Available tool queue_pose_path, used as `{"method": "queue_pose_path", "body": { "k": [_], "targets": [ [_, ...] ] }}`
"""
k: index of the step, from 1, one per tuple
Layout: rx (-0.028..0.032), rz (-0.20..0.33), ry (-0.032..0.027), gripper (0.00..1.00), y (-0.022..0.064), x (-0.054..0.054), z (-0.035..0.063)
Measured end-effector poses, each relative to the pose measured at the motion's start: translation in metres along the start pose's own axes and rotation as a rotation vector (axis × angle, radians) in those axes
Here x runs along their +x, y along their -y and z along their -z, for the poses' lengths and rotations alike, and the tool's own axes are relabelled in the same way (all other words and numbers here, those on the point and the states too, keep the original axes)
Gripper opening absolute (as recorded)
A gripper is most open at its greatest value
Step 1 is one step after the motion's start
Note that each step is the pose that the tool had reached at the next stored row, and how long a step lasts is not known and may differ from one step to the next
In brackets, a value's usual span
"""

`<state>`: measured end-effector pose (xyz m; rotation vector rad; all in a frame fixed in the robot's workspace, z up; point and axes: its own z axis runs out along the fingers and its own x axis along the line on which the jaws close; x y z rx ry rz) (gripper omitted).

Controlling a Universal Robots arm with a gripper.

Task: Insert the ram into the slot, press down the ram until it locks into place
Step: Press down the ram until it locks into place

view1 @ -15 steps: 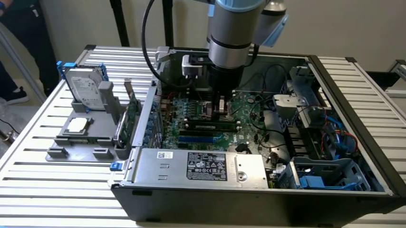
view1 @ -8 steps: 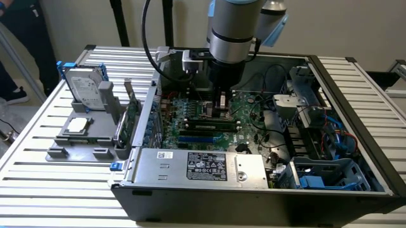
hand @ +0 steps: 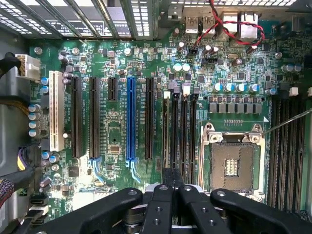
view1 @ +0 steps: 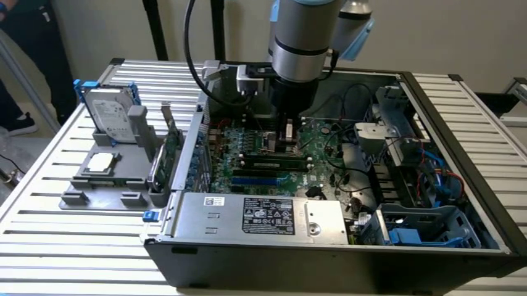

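Slatted metal table with an open computer case lying on it, side panel off, green motherboard facing up. Robot arm reaches straight down into the case. Gripper is low over the board, right at the memory sockets. In the wrist view the gripper sits at the near end of those black strips. The claw is shut and gripping nothing.

The ram lies flat along the slot, just below the gripper in the exterior view. It looks seated, but the end clips are too small to judge. From the wrist it reads as a thin edge-on strip, the ram, beside the other black memory sockets.

Blue socket and white socket run parallel to it. Silver processor socket sits on the other side of the memory strips. Power supply fills the case's near edge. A gray tray with a hard drive stands on the table at the exterior view's left.
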<state>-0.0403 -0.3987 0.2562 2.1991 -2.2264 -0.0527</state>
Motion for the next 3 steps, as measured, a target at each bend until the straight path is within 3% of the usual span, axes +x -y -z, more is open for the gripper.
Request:
{"method": "queue_pose_path", "body": {
  "k": [3],
  "targets": [
    [0.0, 0.0, 0.0, 0.11, 0.0, 0.0, 0.0001]
  ]
}}
